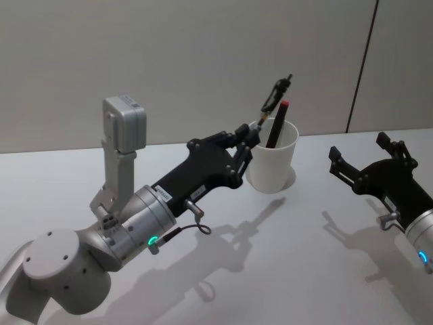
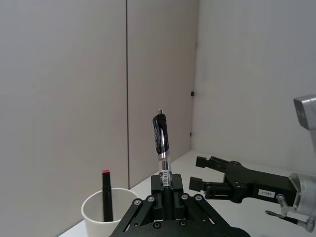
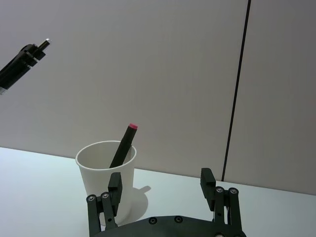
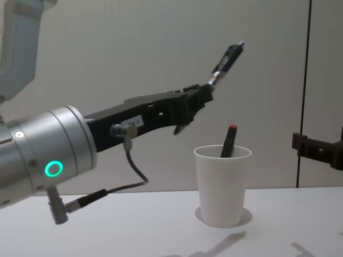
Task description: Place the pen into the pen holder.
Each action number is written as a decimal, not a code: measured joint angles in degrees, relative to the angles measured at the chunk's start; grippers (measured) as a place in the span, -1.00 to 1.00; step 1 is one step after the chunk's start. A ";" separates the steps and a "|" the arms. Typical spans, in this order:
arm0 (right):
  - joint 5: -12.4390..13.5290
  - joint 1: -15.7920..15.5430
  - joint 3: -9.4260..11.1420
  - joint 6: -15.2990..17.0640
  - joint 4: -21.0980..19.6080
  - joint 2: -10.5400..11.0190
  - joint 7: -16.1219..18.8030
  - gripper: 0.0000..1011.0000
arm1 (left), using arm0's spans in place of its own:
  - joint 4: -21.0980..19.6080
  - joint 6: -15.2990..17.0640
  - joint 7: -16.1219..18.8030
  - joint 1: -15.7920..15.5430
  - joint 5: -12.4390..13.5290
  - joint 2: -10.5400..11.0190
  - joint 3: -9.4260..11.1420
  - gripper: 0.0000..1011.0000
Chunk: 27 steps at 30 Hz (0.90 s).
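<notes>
The left jaws are clamping the pen (image 1: pixel 276 95) by its lower end at the pen holder's (image 1: pixel 270 169) 10 o'clock rim, tilting it upward. A red-tipped pen (image 1: pixel 278 123) is leaning inside. The right jaws are sitting wide open, at the holder's 3 o'clock.

Soft, fairly bright light is coming from above and beyond the left gripper (image 1: pixel 254 132), spreading its pale, doubled shadow over the smooth white tabletop (image 1: pixel 318 284) back towards the robot. The plain white paper cup (image 1: pixel 272 166) just beside its fingertips is laying a faint shadow round its own base.
</notes>
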 joint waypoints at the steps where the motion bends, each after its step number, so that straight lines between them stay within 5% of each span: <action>1: 0.00 0.00 0.00 0.00 0.00 0.00 0.01 0.98 | 0.12 0.03 -0.29 -0.11 -0.05 -0.09 0.07 -0.76; 14: 0.64 -0.14 0.16 0.04 -0.25 0.17 0.83 0.98 | 1.42 0.37 -3.29 -1.19 -0.50 -1.08 0.82 -0.76; 27: 8.90 -2.40 1.68 1.10 -3.67 2.45 5.76 0.98 | 1.83 0.45 -4.19 -1.53 -0.65 -1.39 1.06 -0.76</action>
